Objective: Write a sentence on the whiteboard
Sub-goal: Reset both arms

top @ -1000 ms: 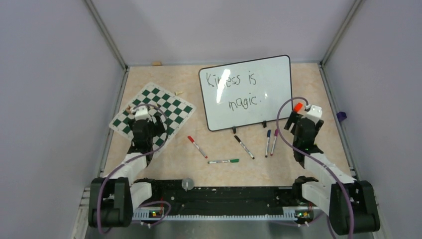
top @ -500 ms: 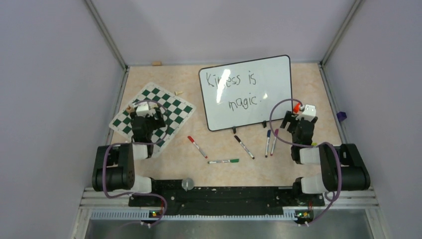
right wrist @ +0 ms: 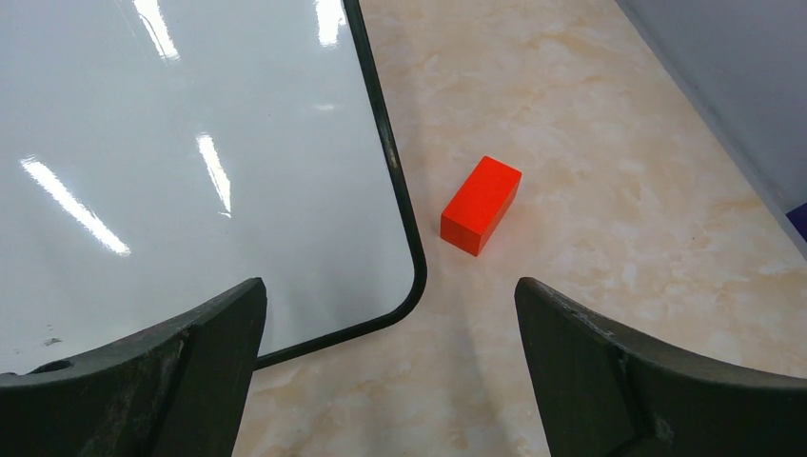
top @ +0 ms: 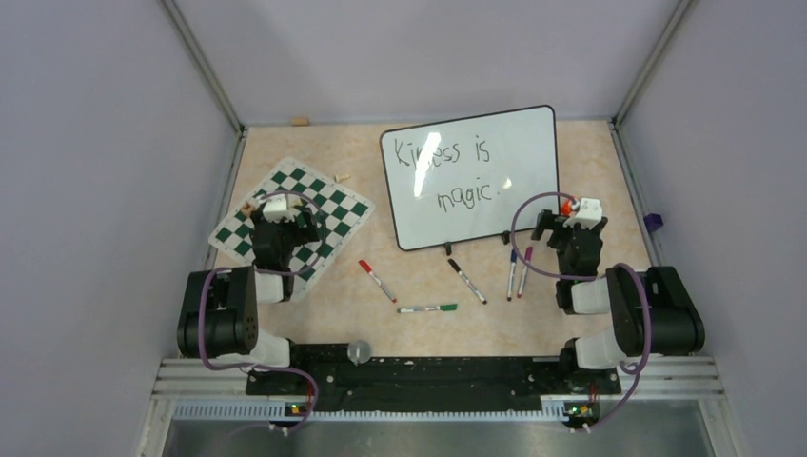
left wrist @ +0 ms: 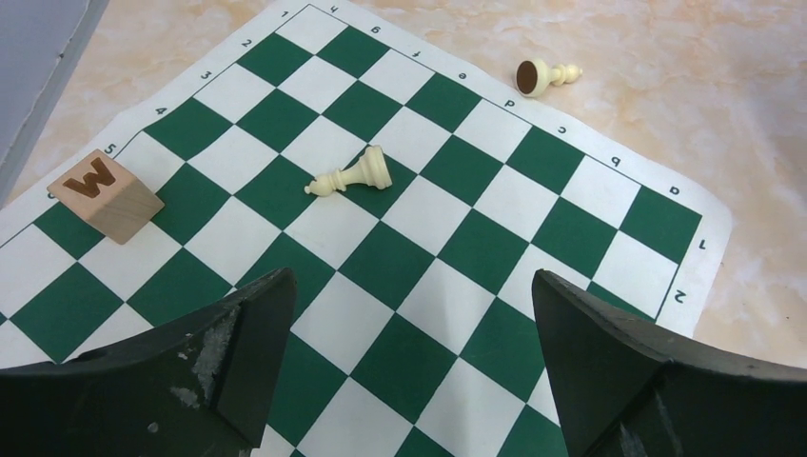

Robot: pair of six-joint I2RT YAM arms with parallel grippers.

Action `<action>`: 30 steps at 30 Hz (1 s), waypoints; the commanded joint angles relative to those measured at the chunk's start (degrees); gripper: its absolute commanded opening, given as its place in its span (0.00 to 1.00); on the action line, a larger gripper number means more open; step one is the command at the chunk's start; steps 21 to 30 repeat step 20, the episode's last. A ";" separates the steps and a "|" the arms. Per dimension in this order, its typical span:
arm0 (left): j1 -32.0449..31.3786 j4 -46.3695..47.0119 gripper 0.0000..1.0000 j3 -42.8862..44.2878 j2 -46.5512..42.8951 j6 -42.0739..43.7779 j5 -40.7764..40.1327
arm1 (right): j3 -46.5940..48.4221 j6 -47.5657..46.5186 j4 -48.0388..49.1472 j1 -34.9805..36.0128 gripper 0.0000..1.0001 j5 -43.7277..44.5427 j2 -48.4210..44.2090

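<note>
The whiteboard [top: 504, 195] stands on the back middle of the table on two small black feet. The sentence [top: 455, 169] runs across it in two lines of black handwriting, partly washed out by glare. The right wrist view shows the board's blank near right corner [right wrist: 190, 143]. My right gripper [top: 571, 227] hangs open and empty just off that corner [right wrist: 390, 300], touching nothing. My left gripper [top: 278, 221] is open and empty over the chess mat [left wrist: 409, 295], far left of the board.
Several markers lie in front of the board: red [top: 378, 281], green [top: 427, 308], black [top: 466, 281], blue [top: 513, 273], maroon [top: 524, 271]. An orange block [right wrist: 481, 205] lies right of the board. The green-and-white chess mat [left wrist: 457, 238] carries a wooden W block [left wrist: 105, 195] and a toppled pawn [left wrist: 352, 176].
Both arms still reach out over the table, their elbows now farther forward. The right gripper has shifted slightly left and forward. The board and the markers have stayed in place.
</note>
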 commanded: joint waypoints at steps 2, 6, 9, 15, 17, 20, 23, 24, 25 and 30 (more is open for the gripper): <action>0.22 3.63 0.99 0.12 -0.94 0.70 1.06 | -0.26 -0.28 4.06 -0.64 0.99 -0.78 0.08; 0.24 3.79 0.99 0.08 -0.84 0.80 1.05 | -0.26 -0.25 4.05 -0.64 0.99 -0.84 0.09; 0.19 3.79 0.99 0.13 -0.81 0.83 1.12 | -0.22 -0.29 4.08 -0.61 0.99 -0.83 0.10; 0.20 3.31 0.99 0.40 -0.62 0.88 1.06 | -0.26 -0.26 4.07 -0.61 0.99 -0.85 0.11; 0.20 3.26 0.99 0.57 -0.56 0.87 1.04 | -0.26 -0.30 4.03 -0.61 0.99 -0.86 0.12; 0.18 3.66 0.99 0.08 -0.94 0.77 1.08 | -0.26 -0.28 4.02 -0.63 0.99 -0.82 0.10; 0.18 3.66 0.99 0.08 -0.94 0.77 1.08 | -0.26 -0.28 4.02 -0.63 0.99 -0.82 0.10; 0.18 3.66 0.99 0.08 -0.94 0.77 1.08 | -0.26 -0.28 4.02 -0.63 0.99 -0.82 0.10; 0.18 3.66 0.99 0.08 -0.94 0.77 1.08 | -0.26 -0.28 4.02 -0.63 0.99 -0.82 0.10; 0.18 3.66 0.99 0.08 -0.94 0.77 1.08 | -0.26 -0.28 4.02 -0.63 0.99 -0.82 0.10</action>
